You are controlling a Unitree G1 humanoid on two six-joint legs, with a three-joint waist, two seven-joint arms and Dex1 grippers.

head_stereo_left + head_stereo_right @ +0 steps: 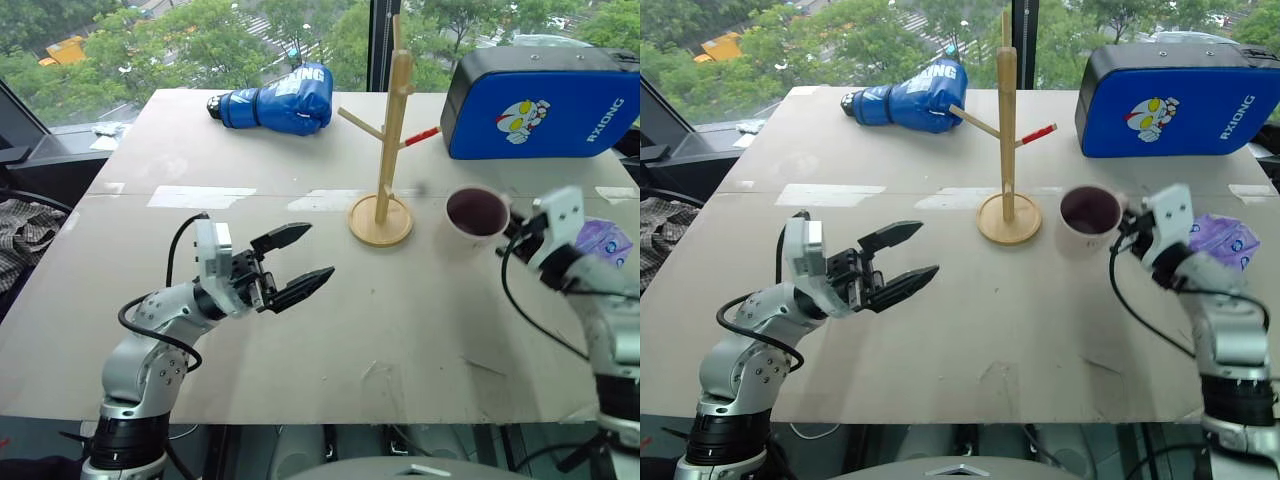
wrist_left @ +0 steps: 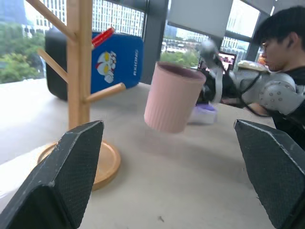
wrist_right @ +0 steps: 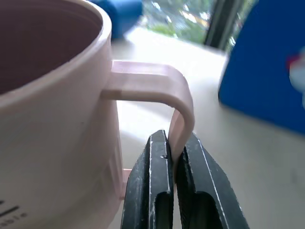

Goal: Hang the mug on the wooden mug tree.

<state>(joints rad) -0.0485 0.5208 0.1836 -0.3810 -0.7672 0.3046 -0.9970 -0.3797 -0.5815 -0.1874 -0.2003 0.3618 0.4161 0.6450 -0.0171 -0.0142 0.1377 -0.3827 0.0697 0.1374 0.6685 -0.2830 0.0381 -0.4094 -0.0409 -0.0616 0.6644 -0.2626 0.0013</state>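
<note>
The pale pink mug [image 1: 477, 215] with its dark maroon inside hangs tilted just above the table, a little to the right of the wooden mug tree [image 1: 391, 120]. My right gripper [image 3: 175, 143] is shut on the mug's handle [image 3: 183, 117], its two black fingers pinching the lower part of the loop. From the head, the right gripper [image 1: 512, 232] sits at the mug's right side. The mug tree stands upright on its round disc base [image 1: 380, 222], pegs slanting upward. My left gripper [image 1: 318, 250] hovers open over the table's left half, pointing toward the tree, with nothing between its fingers [image 2: 71, 167].
A blue boxing glove [image 1: 280, 100] lies at the back left and a blue strike pad [image 1: 540, 100] at the back right. A purple patterned wrapper [image 1: 603, 240] lies beside my right arm. A person [image 2: 281, 57] sits beyond the table's right side.
</note>
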